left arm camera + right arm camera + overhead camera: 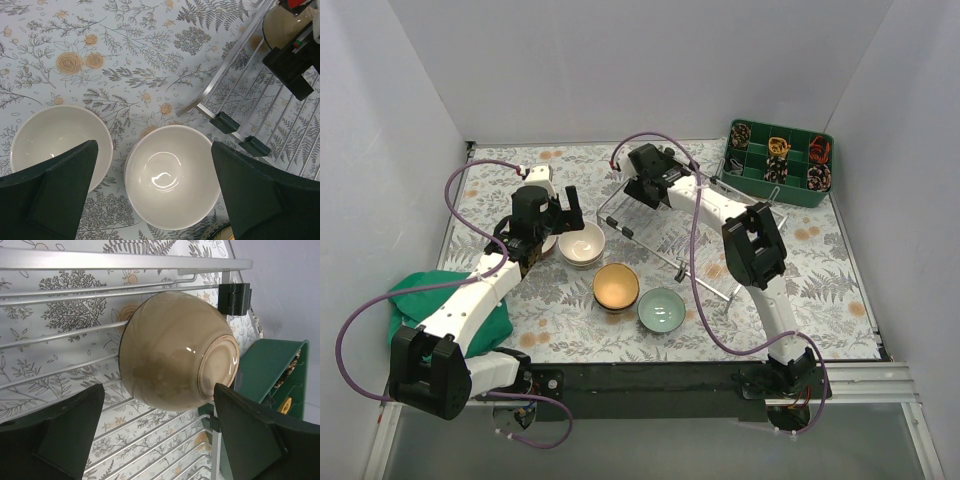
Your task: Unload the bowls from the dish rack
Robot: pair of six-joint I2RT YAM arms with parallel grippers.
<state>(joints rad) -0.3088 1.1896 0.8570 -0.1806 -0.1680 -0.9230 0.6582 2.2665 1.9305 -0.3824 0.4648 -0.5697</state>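
The dish rack (pixel 665 232) is a silver wire grid at the middle right of the table. A tan bowl (pixel 175 350) leans on its side on the dish rack's wires (pixel 75 335), foot ring facing me. My right gripper (pixel 160 435) is open just short of this bowl, one finger on each side of it. My left gripper (pixel 155 200) hangs open over a white bowl (pixel 172 182) on the cloth, with a second white bowl (pixel 57 142) under its left finger. An orange-tan bowl (pixel 616 286) and a pale green bowl (pixel 661 310) stand upright in front of the rack.
A green compartmented tray (pixel 779 162) holding small items sits at the back right, close behind the rack corner (pixel 235 299). A green cloth (pixel 435 300) lies under the left arm. White walls close in the left, back and right of the flowered tablecloth.
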